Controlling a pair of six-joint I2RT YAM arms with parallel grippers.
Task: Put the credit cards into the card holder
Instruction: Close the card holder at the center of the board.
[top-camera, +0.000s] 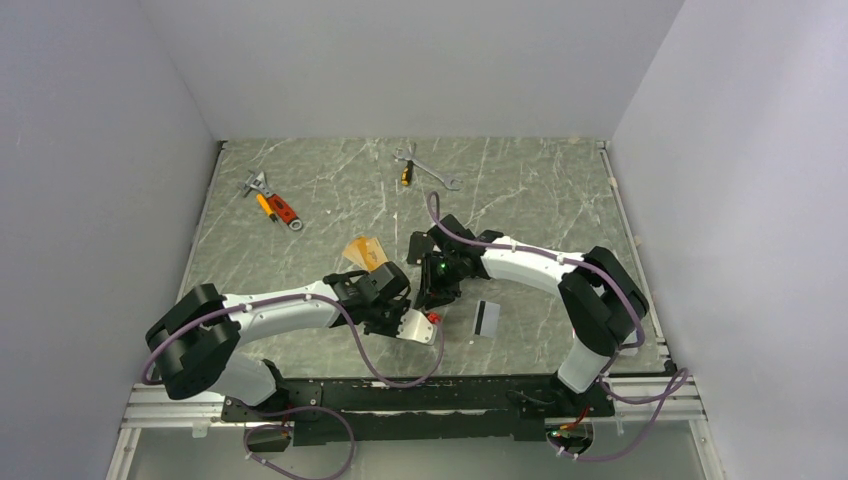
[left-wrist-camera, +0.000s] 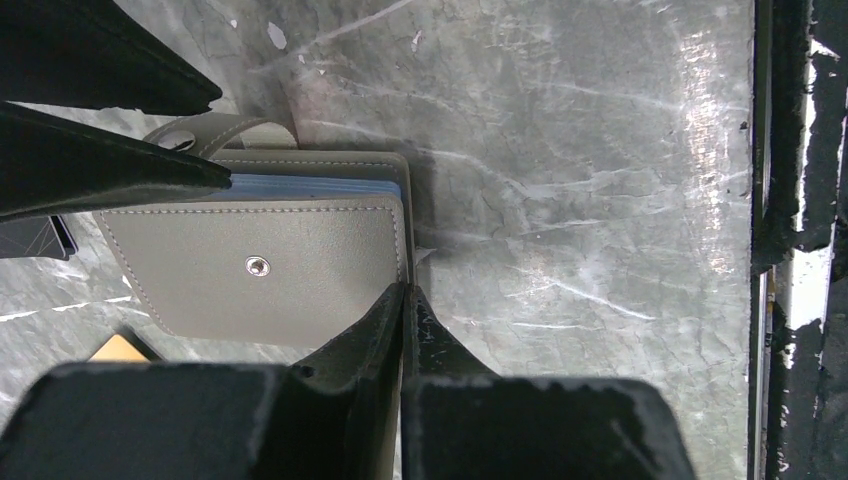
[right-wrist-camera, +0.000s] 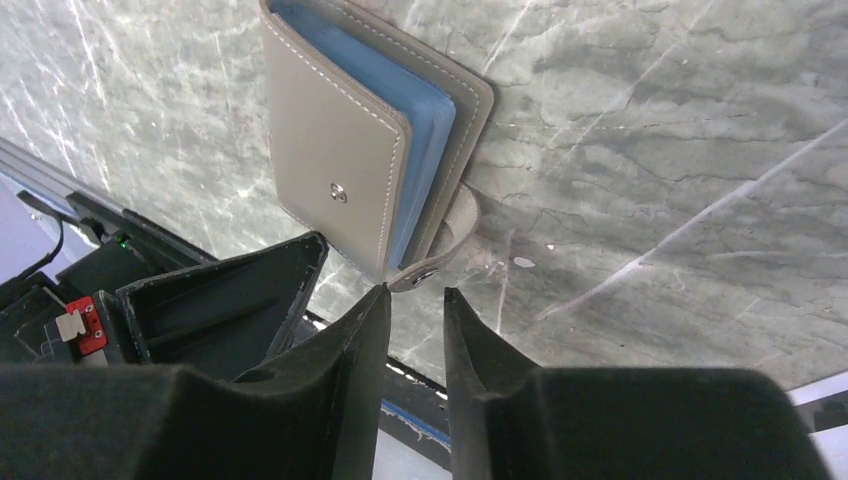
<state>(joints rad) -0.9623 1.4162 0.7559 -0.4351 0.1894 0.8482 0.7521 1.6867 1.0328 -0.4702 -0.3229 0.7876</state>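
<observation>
Card holder (right-wrist-camera: 335, 150): taupe, folded, blue pockets showing at its edge, flat on counter (top-camera: 330, 190). Left hand (left-wrist-camera: 403, 296): fingers pressed together, tips at the holder's edge. Right hand (right-wrist-camera: 415, 298): fingers narrowly parted at the snap strap (right-wrist-camera: 455, 235). White striped card (top-camera: 487, 317) and orange card (top-camera: 365, 250) lie nearby.

Card holder (left-wrist-camera: 270, 270) lies on table (left-wrist-camera: 580, 200) — card (top-camera: 486, 317) rightward.
</observation>
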